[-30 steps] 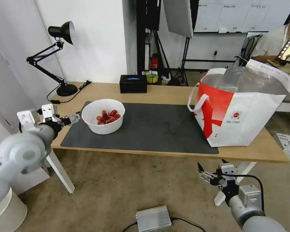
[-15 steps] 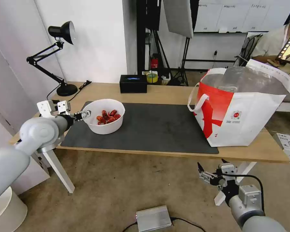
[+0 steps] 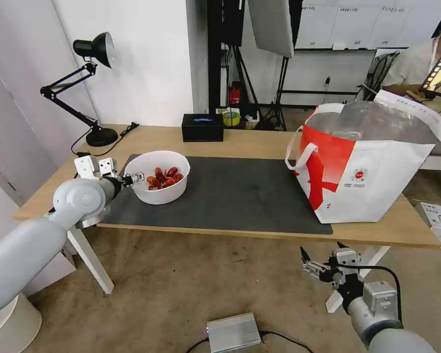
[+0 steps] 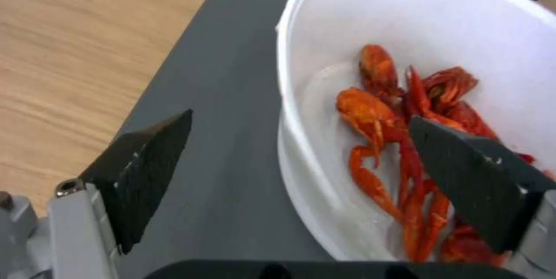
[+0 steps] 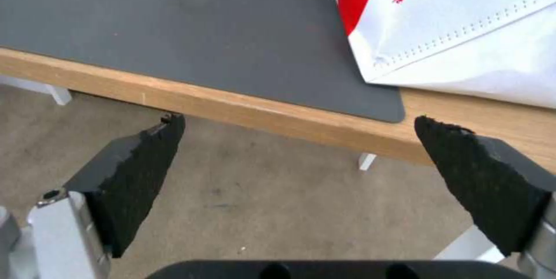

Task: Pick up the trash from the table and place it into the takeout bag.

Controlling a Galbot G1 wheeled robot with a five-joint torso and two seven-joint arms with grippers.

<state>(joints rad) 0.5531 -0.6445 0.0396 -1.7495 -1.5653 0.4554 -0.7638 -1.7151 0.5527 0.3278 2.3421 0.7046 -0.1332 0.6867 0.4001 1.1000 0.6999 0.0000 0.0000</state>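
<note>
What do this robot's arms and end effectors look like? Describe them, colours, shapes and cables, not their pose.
Both arms are smooth light grey tubes with rounded joint housings. The left end effector has a white blocky mount and two black, wedge-shaped, finely textured fingers on silver metal bases. The right end effector has matching black textured fingers on silver bases, and a thin black cable loops over its wrist.

Test set inside a studio-like lab or office.
Marked by a long light-wood table (image 3: 259, 139) on white legs, a black articulated desk lamp (image 3: 85, 83), a white softbox on black stands (image 3: 272, 24), wall whiteboards (image 3: 362, 22), bare concrete floor (image 3: 181, 289) and a silver metal power box (image 3: 232, 332) with trailing cable.
</note>
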